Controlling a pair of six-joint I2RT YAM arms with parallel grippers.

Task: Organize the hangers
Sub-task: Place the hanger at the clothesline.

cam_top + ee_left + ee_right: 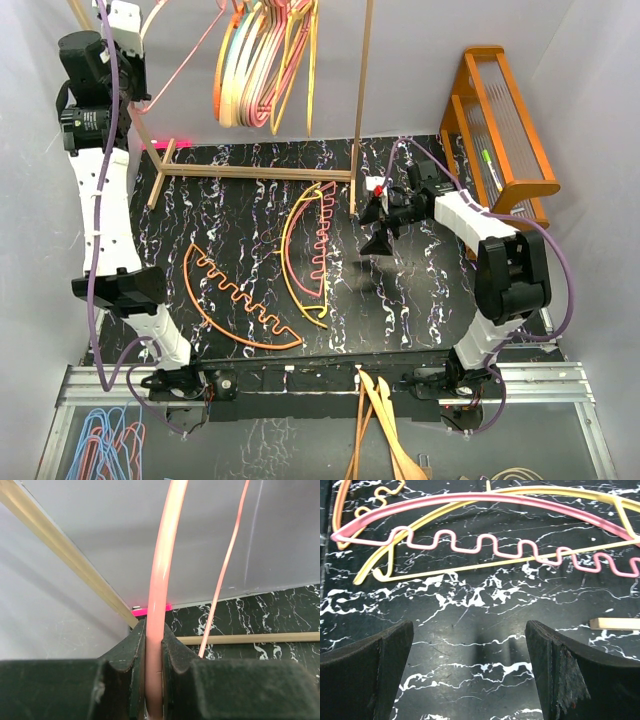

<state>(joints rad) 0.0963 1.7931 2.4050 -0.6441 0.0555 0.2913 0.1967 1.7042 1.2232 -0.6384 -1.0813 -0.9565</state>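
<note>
My left gripper [154, 630] is raised at the far left by the rack and is shut on a pink hanger [159, 580]; in the top view the gripper [140, 25] holds that hanger's thick curved arm up in the air. Several hangers [265, 60] hang in a bunch on the wooden rack [255, 172]. On the table lie an orange wavy hanger [235, 295] and a yellow hanger [290, 255] crossed with a pink wavy one [322, 240]. My right gripper [376, 228] hovers open just right of them, with the pink hanger [470, 542] and the yellow hanger [470, 566] ahead of its empty fingers [470, 675].
An orange wooden shelf [505, 130] stands at the far right. Light wooden hangers [385, 430] and blue and pink wire hangers [100, 445] lie below the table's near edge. The rack's post [362, 100] rises next to the right gripper; its foot [615, 624] shows on the mat.
</note>
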